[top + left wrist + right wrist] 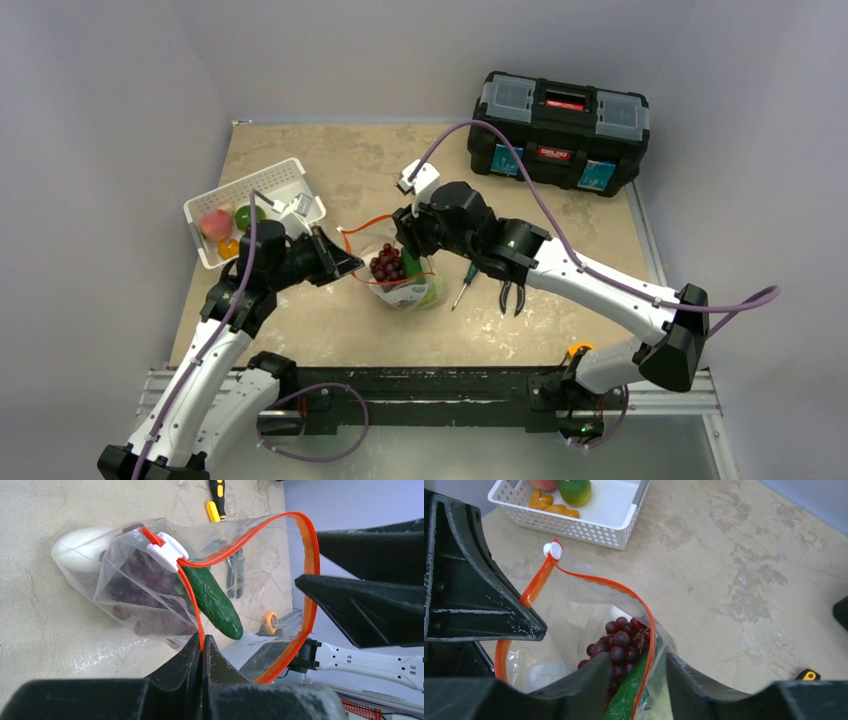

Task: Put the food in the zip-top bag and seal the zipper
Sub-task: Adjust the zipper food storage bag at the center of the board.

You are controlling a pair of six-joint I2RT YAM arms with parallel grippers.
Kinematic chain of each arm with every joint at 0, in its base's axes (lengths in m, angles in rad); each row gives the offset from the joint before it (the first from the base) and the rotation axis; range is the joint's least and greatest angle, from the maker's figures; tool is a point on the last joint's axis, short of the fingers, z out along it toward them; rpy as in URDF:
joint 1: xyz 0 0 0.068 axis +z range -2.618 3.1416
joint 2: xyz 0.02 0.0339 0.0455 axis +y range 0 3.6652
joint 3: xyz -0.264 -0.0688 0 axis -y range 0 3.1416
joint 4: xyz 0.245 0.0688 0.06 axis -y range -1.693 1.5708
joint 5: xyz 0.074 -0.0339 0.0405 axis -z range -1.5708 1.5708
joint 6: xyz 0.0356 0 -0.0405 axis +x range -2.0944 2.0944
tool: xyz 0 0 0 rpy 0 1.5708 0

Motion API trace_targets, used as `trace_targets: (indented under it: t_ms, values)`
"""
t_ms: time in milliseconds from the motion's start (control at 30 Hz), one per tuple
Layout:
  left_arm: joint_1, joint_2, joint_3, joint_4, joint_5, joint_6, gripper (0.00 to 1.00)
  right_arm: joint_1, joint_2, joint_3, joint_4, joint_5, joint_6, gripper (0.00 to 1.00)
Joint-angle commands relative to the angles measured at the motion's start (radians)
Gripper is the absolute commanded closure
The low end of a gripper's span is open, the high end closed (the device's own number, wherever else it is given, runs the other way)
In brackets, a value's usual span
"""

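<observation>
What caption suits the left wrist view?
Left gripper pinches the zip-top bag by its orange zipper; grapes and cucumber inside.

You're in a robot lab cell: plain pale walls (400,50) box in a worn beige worktop (330,165), two arms (600,285) bolt onto a metal rail (440,383) at its near edge, and a black toolbox (558,130) sits at its far right corner.

A worn beige tabletop (350,160) carries a white slotted plastic basket (240,183) at its left and a black plastic toolbox (560,130) at the far right. Mid-table rests a clear crinkly plastic zip-top bag (405,292), with a dark-handled screwdriver (463,287) and dark pliers (512,295) just to its right.
</observation>
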Motion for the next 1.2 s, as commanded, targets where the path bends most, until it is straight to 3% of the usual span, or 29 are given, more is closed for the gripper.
trace_targets:
  t_ms: [0,167,433,700,1033,1167]
  values:
    - [0.008,-0.004,0.027,0.038,0.023,0.007,1.0,-0.003,0.014,0.069,0.054,0.0,-0.01,0.47]
    - [0.007,-0.004,0.029,0.036,0.032,0.013,1.0,-0.004,0.087,0.121,0.066,0.011,-0.045,0.27]
    - [0.007,0.003,0.038,0.029,0.037,0.025,1.0,-0.021,0.148,0.193,0.091,-0.059,-0.047,0.26]
    - [0.007,0.018,0.048,0.027,0.037,0.039,1.0,-0.035,0.147,0.172,0.107,-0.086,-0.032,0.37]
    - [0.007,0.032,0.059,0.029,0.033,0.043,1.0,-0.036,0.201,0.185,0.084,0.044,-0.109,0.52]
    - [0.007,0.041,0.064,0.032,0.045,0.036,1.0,-0.036,0.219,0.2,0.082,0.052,-0.109,0.65]
